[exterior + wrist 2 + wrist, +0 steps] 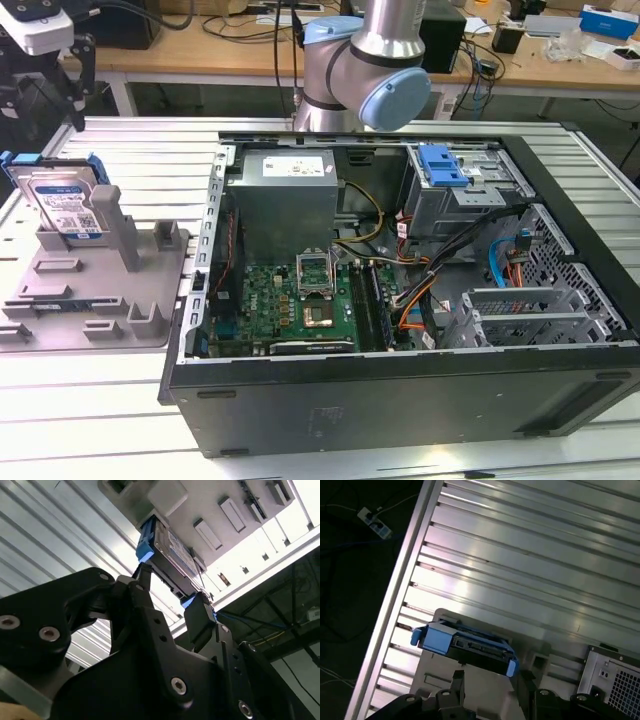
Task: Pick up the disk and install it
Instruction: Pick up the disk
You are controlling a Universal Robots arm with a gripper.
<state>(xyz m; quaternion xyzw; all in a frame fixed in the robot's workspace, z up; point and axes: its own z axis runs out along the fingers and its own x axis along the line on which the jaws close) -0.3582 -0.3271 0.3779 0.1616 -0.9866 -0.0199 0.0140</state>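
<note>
Just one disk (172, 555), one pincer (171, 589)

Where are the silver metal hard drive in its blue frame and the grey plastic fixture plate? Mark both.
Silver metal hard drive (66, 205): exterior view, label face.
Grey plastic fixture plate (97, 295): exterior view, flat base.

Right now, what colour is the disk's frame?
Blue. The frame shows best in the first wrist view.
</note>
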